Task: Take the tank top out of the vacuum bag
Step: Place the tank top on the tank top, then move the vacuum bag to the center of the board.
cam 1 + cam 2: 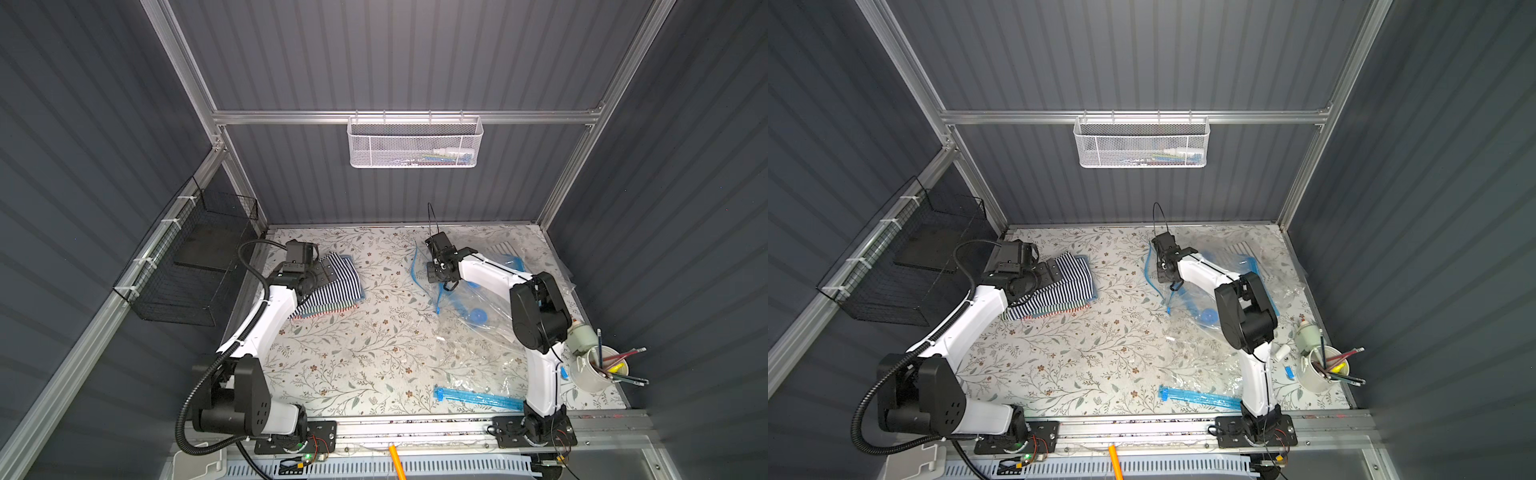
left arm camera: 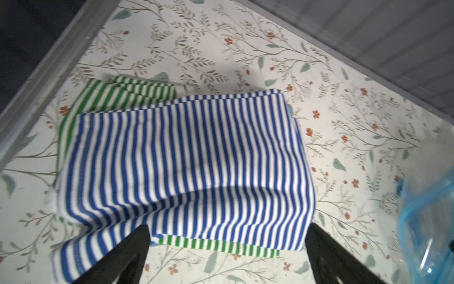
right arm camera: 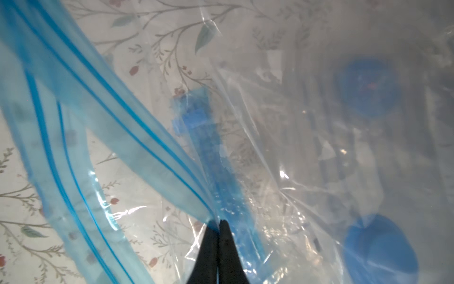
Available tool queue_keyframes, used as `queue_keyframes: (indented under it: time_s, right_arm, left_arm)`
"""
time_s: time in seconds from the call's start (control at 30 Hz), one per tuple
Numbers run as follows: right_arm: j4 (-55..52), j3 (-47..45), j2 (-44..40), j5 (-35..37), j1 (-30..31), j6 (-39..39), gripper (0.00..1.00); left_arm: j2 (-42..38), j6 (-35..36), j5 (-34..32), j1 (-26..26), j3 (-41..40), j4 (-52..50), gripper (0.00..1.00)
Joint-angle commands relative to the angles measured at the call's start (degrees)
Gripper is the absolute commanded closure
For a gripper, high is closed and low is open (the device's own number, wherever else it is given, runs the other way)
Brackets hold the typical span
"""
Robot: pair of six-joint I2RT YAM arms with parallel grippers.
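Note:
The blue-and-white striped tank top [image 1: 338, 276] [image 1: 1069, 278] [image 2: 184, 159] lies folded on top of a small stack of striped garments at the table's back left, outside the bag. My left gripper [image 1: 320, 272] [image 2: 227, 230] hovers over its near edge, open, jaws wide apart and holding nothing. The clear vacuum bag [image 1: 478, 307] [image 1: 1200, 316] [image 3: 294, 147] lies crumpled at the right. My right gripper [image 1: 434, 272] [image 1: 1163, 272] [image 3: 219, 221] is shut on its blue zip edge [image 3: 137, 152], which it holds lifted off the table.
A green-striped garment [image 2: 137, 91] lies under the tank top. A second bag with a blue zip strip [image 1: 478, 399] lies near the front right. A white cup of pencils [image 1: 598, 370] stands at the right edge. A black wire basket [image 1: 187, 266] hangs on the left wall.

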Motion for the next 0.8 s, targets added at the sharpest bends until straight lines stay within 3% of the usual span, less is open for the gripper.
queue_keyframes:
  time_s: [0.0, 0.4, 0.77]
  right_arm:
    - [-3.8, -2.8, -4.2, 5.0, -1.8, 0.0, 1.00]
    - [-9.2, -14.1, -12.9, 12.5, -7.8, 2.2, 1.00]
    - [-16.4, -16.7, -13.5, 14.8, -15.5, 3.0, 1.00]
  left_arm:
    - [0.3, -1.6, 2.3, -1.5, 1.9, 2.5, 0.00]
    - [9.3, -2.8, 8.1, -5.6, 3.3, 9.6, 0.00]
    - [16.5, -2.4, 11.2, -9.5, 7.3, 11.5, 0.00]
